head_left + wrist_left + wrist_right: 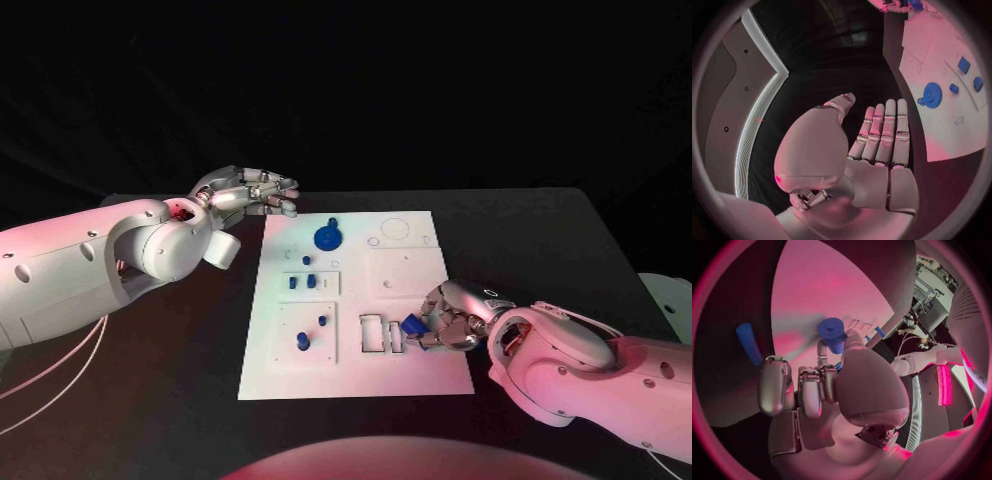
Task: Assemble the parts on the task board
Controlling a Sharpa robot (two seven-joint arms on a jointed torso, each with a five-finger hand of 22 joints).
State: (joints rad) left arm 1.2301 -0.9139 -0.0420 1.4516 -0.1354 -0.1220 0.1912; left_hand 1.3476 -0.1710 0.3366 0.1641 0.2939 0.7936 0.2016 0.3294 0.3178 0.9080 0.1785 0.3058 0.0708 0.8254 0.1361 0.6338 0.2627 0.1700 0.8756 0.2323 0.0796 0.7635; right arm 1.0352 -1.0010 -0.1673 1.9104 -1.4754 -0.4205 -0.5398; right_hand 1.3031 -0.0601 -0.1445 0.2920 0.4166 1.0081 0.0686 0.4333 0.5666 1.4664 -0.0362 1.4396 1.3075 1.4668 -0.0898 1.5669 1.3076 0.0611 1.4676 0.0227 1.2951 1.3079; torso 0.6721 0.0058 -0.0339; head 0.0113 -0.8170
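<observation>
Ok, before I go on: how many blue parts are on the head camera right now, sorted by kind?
Blue gears: 2
Small blue parts lying on the task board: 5, as far as I can make out
Blue part held in the right hand: 1
Total: at least 8 blue parts

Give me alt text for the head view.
The right hand pinches a small blue part over the task board, near its front right. The left hand hovers open by the board's far left corner, near a blue gear.
</observation>
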